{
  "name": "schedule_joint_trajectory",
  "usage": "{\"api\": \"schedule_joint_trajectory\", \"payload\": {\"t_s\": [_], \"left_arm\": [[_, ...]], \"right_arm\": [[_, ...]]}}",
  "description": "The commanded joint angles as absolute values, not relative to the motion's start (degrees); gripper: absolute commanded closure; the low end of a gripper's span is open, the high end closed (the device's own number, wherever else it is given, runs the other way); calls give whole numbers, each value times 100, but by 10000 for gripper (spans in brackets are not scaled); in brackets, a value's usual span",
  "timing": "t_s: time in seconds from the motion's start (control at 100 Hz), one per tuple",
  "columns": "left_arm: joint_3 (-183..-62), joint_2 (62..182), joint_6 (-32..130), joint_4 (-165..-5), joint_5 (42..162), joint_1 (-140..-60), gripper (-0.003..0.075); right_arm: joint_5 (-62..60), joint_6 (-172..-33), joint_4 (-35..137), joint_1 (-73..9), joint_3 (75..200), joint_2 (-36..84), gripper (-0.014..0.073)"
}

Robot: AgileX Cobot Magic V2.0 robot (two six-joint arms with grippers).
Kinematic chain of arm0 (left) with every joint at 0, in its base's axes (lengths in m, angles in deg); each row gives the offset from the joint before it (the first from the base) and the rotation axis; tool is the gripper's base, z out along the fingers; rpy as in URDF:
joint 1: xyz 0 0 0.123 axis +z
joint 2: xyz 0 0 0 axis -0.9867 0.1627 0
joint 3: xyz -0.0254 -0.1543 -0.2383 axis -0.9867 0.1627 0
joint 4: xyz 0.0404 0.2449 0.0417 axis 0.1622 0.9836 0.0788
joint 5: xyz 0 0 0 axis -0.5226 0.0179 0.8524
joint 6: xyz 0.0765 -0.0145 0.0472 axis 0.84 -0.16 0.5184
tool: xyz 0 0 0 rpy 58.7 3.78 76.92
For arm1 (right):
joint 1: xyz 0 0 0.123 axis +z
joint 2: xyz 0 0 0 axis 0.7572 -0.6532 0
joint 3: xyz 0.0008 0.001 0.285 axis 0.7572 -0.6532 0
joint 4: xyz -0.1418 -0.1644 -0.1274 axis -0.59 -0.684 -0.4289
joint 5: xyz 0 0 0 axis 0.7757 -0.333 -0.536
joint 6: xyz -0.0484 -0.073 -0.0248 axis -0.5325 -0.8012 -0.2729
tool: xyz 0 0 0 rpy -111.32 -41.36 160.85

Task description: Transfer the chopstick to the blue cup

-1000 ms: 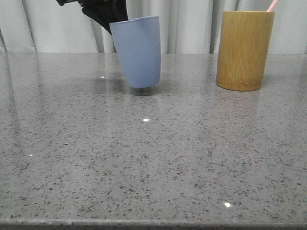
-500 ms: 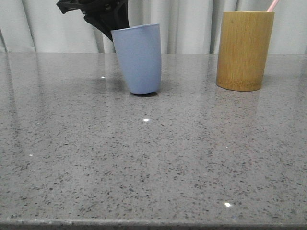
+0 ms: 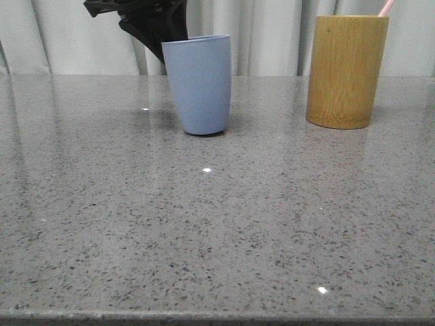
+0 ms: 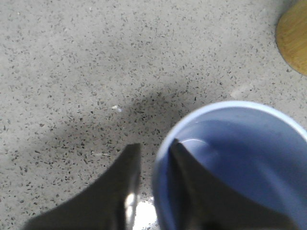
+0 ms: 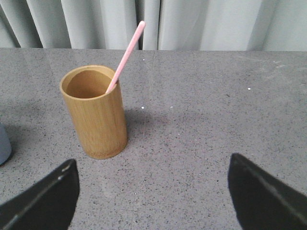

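Observation:
The blue cup (image 3: 198, 85) stands tilted slightly to the left on the grey table, left of centre at the back. My left gripper (image 3: 160, 27) is at its rim from behind. In the left wrist view the gripper (image 4: 154, 143) straddles the wall of the cup (image 4: 240, 163): one finger is inside against the wall, the other outside with a small gap, so the jaws are open. One pale pink chopstick (image 5: 127, 55) leans in the bamboo holder (image 5: 96, 115); its tip shows in the front view (image 3: 386, 7). My right gripper (image 5: 152, 165) is open and empty, nearer than the holder.
The bamboo holder (image 3: 345, 71) stands at the back right, about a cup's width and a half from the blue cup. Grey curtains hang behind the speckled stone table (image 3: 217, 224). An edge of the blue cup (image 5: 4, 143) shows in the right wrist view.
The blue cup was tilted and just off the table; it has come down, moved slightly right and is still tilted slightly to the left. The left gripper stays at its rim.

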State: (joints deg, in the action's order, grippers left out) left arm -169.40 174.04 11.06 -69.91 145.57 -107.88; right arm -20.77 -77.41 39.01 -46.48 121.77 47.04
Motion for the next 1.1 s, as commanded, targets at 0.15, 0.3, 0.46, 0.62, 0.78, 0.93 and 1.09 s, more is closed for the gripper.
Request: {"api": "schedule_joint_trajectory", "payload": {"t_s": [0.15, 0.3, 0.46, 0.62, 0.78, 0.93, 1.09], "left_arm": [[-17400, 17101, 1118, -7143, 14569, -10852, 137], [-17703, 17077, 1118, -7143, 14783, -10852, 120], [-17823, 16861, 1107, -7030, 14941, -10802, 120], [-17771, 16431, 783, -6535, 14953, -10638, 120], [-17409, 15813, 663, -6158, 14871, -10438, 122], [-16635, 15087, 639, -6116, 14640, -10176, 122], [-15475, 14125, 639, -6072, 14074, -9804, 122]], "right_arm": [[-1578, -7751, 3903, -4644, 12394, 4660, -31], [-1578, -7751, 3903, -4644, 12394, 4660, -31], [-1578, -7751, 3903, -4644, 12394, 4660, -31], [-1578, -7751, 3903, -4644, 12394, 4660, -31], [-1578, -7751, 3903, -4644, 12394, 4660, -31], [-1578, -7751, 3903, -4644, 12394, 4660, -31], [-1578, -7751, 3903, -4644, 12394, 4660, -31]]}}
